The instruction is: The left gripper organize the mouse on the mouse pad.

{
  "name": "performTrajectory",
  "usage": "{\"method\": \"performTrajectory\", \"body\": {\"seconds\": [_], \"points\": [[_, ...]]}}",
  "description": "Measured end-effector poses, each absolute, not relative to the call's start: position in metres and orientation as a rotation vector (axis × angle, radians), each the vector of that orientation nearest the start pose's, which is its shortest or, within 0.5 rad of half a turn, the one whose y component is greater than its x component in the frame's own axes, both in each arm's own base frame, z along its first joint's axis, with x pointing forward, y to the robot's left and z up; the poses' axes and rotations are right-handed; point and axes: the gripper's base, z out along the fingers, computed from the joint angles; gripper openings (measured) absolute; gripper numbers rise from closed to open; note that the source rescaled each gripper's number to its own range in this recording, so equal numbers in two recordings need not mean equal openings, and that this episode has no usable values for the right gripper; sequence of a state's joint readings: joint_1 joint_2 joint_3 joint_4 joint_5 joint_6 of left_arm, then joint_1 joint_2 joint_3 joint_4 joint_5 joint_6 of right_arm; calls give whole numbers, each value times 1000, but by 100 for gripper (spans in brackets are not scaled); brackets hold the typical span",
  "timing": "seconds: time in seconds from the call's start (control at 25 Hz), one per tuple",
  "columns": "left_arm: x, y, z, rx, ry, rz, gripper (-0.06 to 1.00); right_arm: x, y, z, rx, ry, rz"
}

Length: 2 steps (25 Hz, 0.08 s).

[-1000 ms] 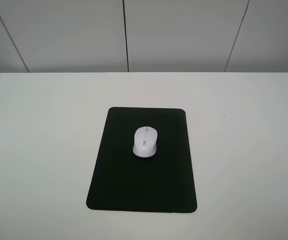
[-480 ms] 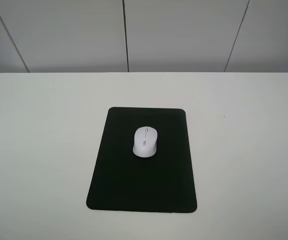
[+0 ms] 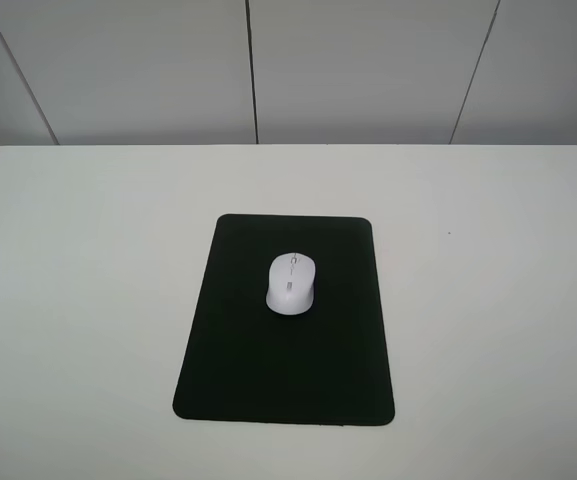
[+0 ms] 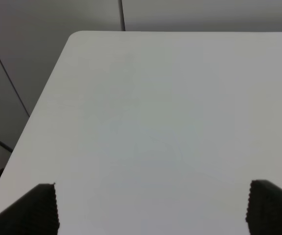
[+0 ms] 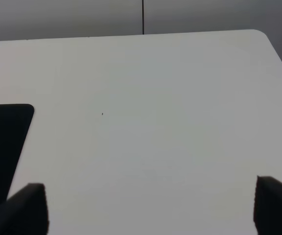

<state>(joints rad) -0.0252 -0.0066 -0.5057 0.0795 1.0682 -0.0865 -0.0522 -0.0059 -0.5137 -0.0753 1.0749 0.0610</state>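
Observation:
The small white mouse (image 3: 290, 283) rests on the upper middle of the black mouse pad (image 3: 268, 370), its scroll wheel pointing toward the far wall. Neither arm shows in the exterior high view. In the left wrist view my left gripper (image 4: 153, 208) is open, its dark fingertips (image 4: 40, 208) wide apart over bare white table, with nothing between them. My right gripper (image 5: 150, 208) is open too, above bare table, with a corner of the mouse pad (image 5: 4, 142) beside it.
The white table (image 3: 488, 300) reaches to a grey panelled wall at the back. Its rounded far left corner (image 4: 77, 36) and left edge show in the left wrist view. A tiny dark speck (image 5: 102, 114) marks the tabletop.

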Motion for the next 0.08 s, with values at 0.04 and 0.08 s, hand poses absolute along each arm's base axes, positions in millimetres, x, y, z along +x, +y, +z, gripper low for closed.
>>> {"method": "performTrajectory", "body": {"seconds": [0.04, 0.08], "points": [[-7, 7, 278, -67, 2036, 25, 100, -8, -6, 280, 120, 2034, -85], [-7, 7, 278, -67, 2036, 25, 100, -8, -6, 280, 120, 2034, -85]]}}
